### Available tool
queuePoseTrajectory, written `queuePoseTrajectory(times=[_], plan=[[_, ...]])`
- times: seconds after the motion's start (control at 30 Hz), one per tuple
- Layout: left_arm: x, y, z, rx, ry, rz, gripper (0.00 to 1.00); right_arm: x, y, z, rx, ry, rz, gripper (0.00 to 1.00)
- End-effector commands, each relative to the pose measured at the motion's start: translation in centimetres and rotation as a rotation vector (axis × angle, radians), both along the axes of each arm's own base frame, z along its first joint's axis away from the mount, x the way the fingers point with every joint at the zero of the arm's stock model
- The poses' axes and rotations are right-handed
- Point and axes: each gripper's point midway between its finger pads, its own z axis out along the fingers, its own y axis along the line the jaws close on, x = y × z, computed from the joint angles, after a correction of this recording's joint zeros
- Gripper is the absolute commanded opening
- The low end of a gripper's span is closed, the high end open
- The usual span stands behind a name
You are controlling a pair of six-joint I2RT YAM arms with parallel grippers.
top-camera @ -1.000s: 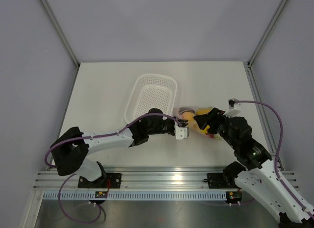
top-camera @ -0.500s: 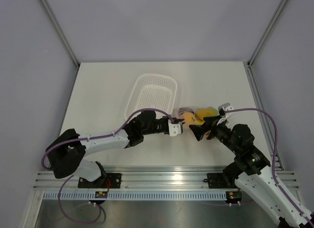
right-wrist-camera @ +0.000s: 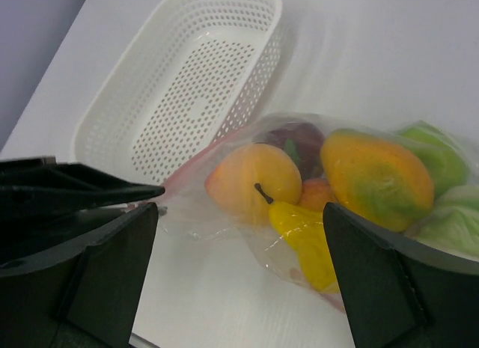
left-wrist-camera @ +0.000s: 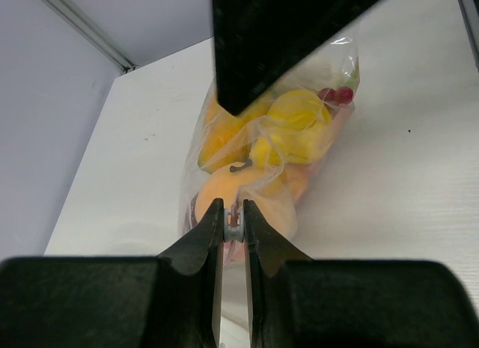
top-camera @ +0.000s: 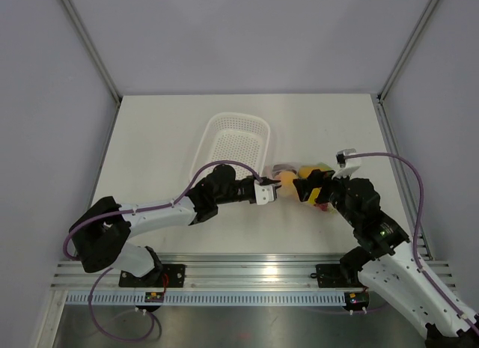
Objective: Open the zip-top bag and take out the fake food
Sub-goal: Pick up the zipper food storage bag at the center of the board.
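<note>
The zip-top bag (top-camera: 303, 171) lies on the table right of the basket, clear and crinkly, with a pinkish strip (right-wrist-camera: 196, 162) along its left end. Inside it is the fake food (right-wrist-camera: 253, 172): a peach, a yellow pear, an orange-green mango, green and dark red pieces (left-wrist-camera: 288, 123). My left gripper (left-wrist-camera: 233, 217) is shut on the bag's small grey zip slider (left-wrist-camera: 233, 225) at the bag's left end (top-camera: 274, 185). My right gripper (right-wrist-camera: 239, 209) hovers over the bag's near side, open wide with nothing between its fingers (top-camera: 308, 189). One right finger (left-wrist-camera: 277, 34) looms in the left wrist view.
A white perforated basket (top-camera: 232, 142) stands just left of and behind the bag, empty (right-wrist-camera: 187, 93). Grey walls with metal rails enclose the table on three sides. Both arms meet near the bag at the table's centre right.
My right gripper has opened wide. My left gripper has shifted a little to the left, still shut on the slider.
</note>
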Motion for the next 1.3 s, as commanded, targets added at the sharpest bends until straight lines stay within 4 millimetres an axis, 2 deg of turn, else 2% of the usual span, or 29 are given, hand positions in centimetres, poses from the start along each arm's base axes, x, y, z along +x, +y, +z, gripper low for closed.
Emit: queuePoseTrajectory(times=[0.0,0.03,0.1,0.2,0.27,0.37,0.5,0.57,0.73,0.83,0.97,1.07,1.13,1.23,1.27], plan=[[-0.3,-0.5,3.5,-0.104,-0.055,-0.036,0.03,0.6,-2.1,2.8,0.171,0.132,-0.248,0.99],[-0.3,-0.5,3.5,-0.104,-0.057,-0.036,0.03,0.7,-1.6,3.6,0.195,0.171,-0.246,1.00],[-0.3,-0.5,3.4,-0.101,-0.053,-0.036,0.03,0.1,-1.2,3.0,0.284,0.299,-0.299,1.00],[-0.3,-0.5,3.4,-0.101,-0.058,-0.037,0.03,-0.3,0.6,3.3,0.433,0.410,-0.291,0.99],[-0.2,-0.5,3.4,-0.100,-0.057,-0.035,0.03,-0.7,1.3,2.8,0.568,0.511,-0.335,0.99],[-0.2,-0.5,3.4,-0.102,-0.061,-0.032,0.03,-1.1,1.1,1.4,0.687,0.620,-0.434,1.00],[-0.1,-0.4,3.3,-0.100,-0.062,-0.026,0.03,-1.7,1.7,-0.1,0.808,0.709,-0.462,1.00],[-0.1,-0.4,3.2,-0.096,-0.066,-0.025,0.03,-1.8,1.9,0.2,0.882,0.727,-0.468,0.98],[0.0,-0.4,3.2,-0.094,-0.069,-0.022,0.03,-1.9,2.4,-1.3,0.937,0.778,-0.477,0.94],[-0.1,-0.4,3.0,-0.091,-0.065,-0.027,0.03,-1.4,2.4,-1.7,0.941,0.782,-0.498,0.81],[-0.1,-0.4,2.9,-0.088,-0.065,-0.032,0.03,-0.6,3.2,-1.7,0.949,0.788,-0.491,0.77],[-0.2,-0.5,2.7,-0.083,-0.060,-0.038,0.03,-0.1,4.0,-2.0,0.950,0.815,-0.477,0.70],[-0.2,-0.5,2.7,-0.082,-0.061,-0.038,0.03,0.2,4.3,-2.3,0.951,0.827,-0.485,0.62],[-0.3,-0.6,2.8,-0.083,-0.059,-0.045,0.03,0.7,4.4,-2.4,0.949,0.827,-0.497,0.56],[-0.4,-0.6,2.7,-0.082,-0.058,-0.048,0.03,0.7,4.5,-2.4,0.949,0.828,-0.494,0.50]])
